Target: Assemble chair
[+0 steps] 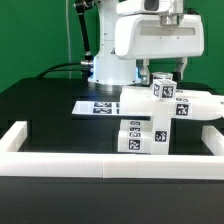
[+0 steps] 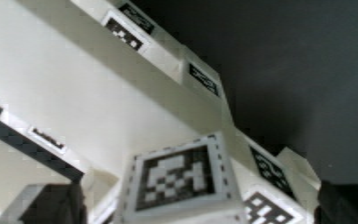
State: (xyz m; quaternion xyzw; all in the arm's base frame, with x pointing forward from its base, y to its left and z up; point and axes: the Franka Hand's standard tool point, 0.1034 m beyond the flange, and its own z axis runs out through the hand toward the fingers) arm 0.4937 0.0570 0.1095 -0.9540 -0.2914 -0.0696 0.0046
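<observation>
Overall, the black table (image 1: 40,110) carried the work, bounded by a low white border rail (image 1: 80,163) along its near side and both ends. The marker board (image 1: 100,105) lay flat on the table beside the arm's base.

The chair (image 1: 150,125) stood partly built near the middle of the table, towards the exterior view's right: a tagged leg post (image 1: 133,137) stood upright on the table, a long white piece (image 1: 195,108) ran out to the exterior view's right, and a tagged block (image 1: 163,90) sat on top.

The end effector (image 1: 165,68) hung level with that top block with its fingers apart and the block between them. In the wrist view the dark fingertips (image 2: 34,205) flanked the tagged block (image 2: 179,178) without visible contact.

Risk, as judged: an off-centre close would likely press one finger on the block's side first and tip or shift the loose assembly. A tilted close could twist unseated parts out of line.

Clearance: open table lay towards the exterior view's left. The near rail stood just beside the leg post, which left little room for low moves on that side.
</observation>
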